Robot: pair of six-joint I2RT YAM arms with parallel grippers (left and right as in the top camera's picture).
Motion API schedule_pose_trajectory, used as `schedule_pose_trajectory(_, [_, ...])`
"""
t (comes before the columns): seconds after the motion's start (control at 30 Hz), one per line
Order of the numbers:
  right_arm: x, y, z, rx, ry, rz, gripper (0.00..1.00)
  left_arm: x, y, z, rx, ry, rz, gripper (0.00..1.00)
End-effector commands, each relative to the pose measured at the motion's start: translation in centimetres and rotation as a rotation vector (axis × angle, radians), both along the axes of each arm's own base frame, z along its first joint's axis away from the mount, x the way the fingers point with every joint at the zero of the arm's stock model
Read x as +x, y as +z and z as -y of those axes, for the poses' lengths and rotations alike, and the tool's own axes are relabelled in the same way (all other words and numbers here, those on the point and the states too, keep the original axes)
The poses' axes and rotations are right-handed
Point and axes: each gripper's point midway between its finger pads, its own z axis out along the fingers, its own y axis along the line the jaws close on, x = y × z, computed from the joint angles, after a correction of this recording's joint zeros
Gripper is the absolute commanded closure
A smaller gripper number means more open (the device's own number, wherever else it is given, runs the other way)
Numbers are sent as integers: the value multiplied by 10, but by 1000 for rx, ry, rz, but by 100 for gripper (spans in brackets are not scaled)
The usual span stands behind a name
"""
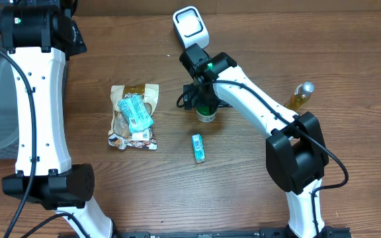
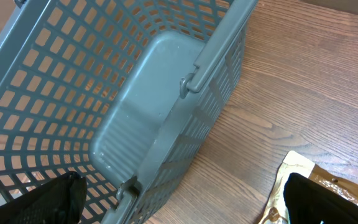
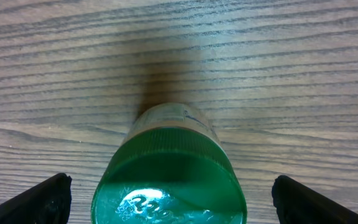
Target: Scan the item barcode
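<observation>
Six items on a wooden table (image 1: 256,39), both pincers spread wide.
Grey basket (image 2: 166,93) at nine o'clock, left gripper (image 2: 194,202) gaping above its wall, holding nothing; snack bag (image 1: 134,118) left of centre; white scanner (image 1: 190,25) at twelve o'clock; green-capped jar (image 1: 207,114) at centre, upright between the wide-set jaws of the right gripper (image 3: 178,205), clear of both; amber bottle (image 1: 300,94) at three o'clock; teal packet (image 1: 198,147) at six o'clock of the jar.

Green-capped jar (image 3: 169,177): ribbed screw cap, embossed marks on top, pale body; upright on wood table (image 3: 291,62), mid-table. White barcode scanner (image 1: 190,25): far edge, apart from jar.
</observation>
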Motion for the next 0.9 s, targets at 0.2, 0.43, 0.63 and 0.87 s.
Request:
schedule_pose_trajectory(0.2, [2, 51, -1, 41, -3, 54, 0, -1, 10, -2, 24, -4, 17, 1])
schedule_pose_trajectory(0.43, [-29, 62, 9, 33, 4, -46, 0, -1, 10, -2, 24, -4, 17, 1])
schedule_pose_trajectory(0.63, [-41, 61, 27, -45, -6, -94, 0, -1, 10, -2, 24, -4, 17, 0])
schedule_pose_trajectory(0.87, [-41, 61, 29, -52, -7, -93, 0, -1, 10, -2, 24, -4, 17, 1])
